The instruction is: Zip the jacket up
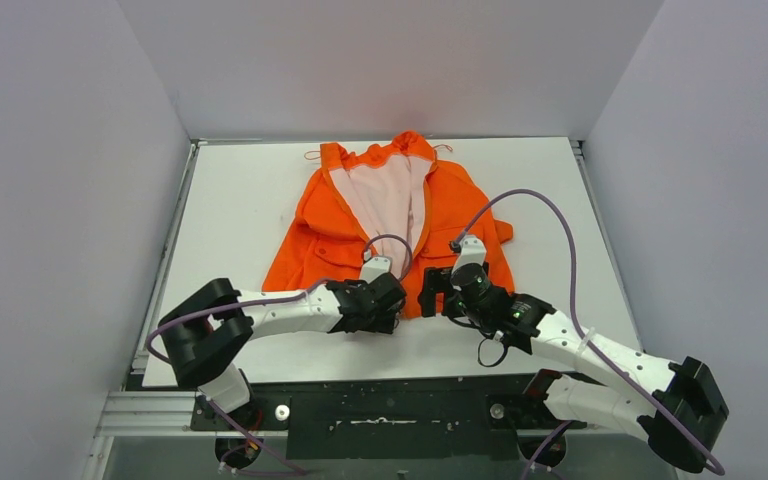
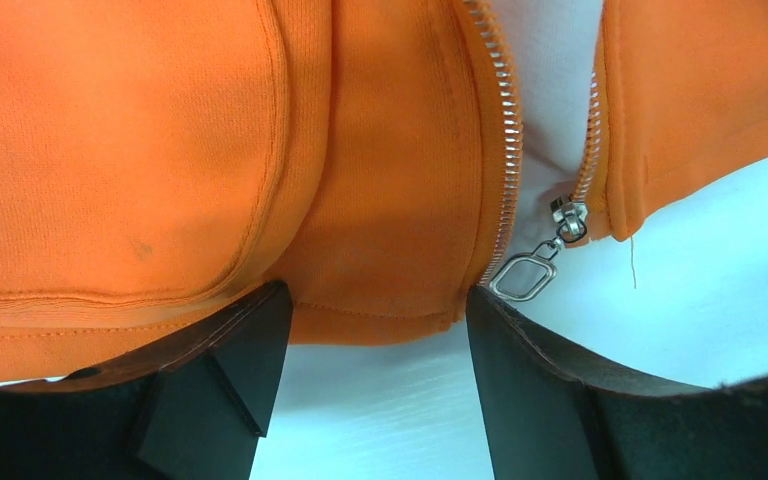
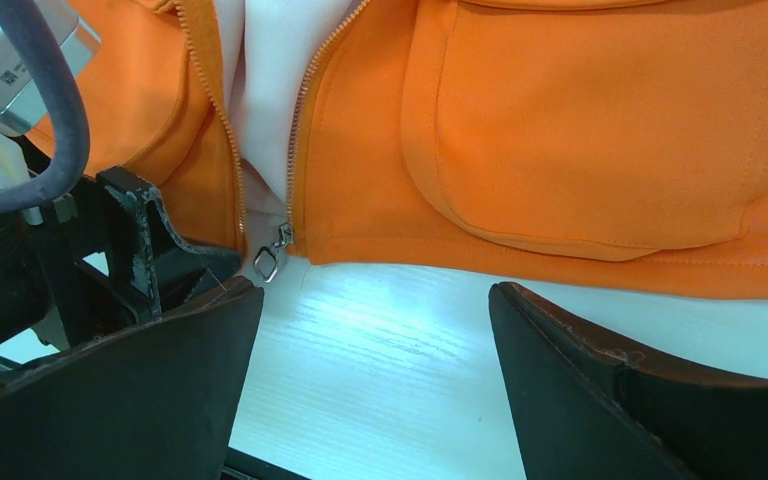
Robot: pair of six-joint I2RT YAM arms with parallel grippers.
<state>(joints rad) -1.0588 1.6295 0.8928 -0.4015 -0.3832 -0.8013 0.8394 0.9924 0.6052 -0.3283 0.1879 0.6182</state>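
There is one jacket (image 1: 400, 215) on one bench (image 1: 240, 200). There are two arms, a left arm (image 1: 280, 312) and a right arm (image 1: 580, 345). There are two pincers, a left pincer (image 2: 375, 310) and a right pincer (image 3: 375, 300). Each has two fingers (image 3: 600, 390), so four in all. There are two purple cables, a left cable (image 1: 390, 238) and a right cable (image 1: 560, 215). The jacket has one zipper with two rows of teeth (image 2: 505, 150), one slider (image 2: 567, 218) and one pull tab (image 2: 523, 275). Two pockets show, one pocket (image 2: 110, 150) on each front panel, the other pocket (image 3: 600, 130) in the right wrist view.
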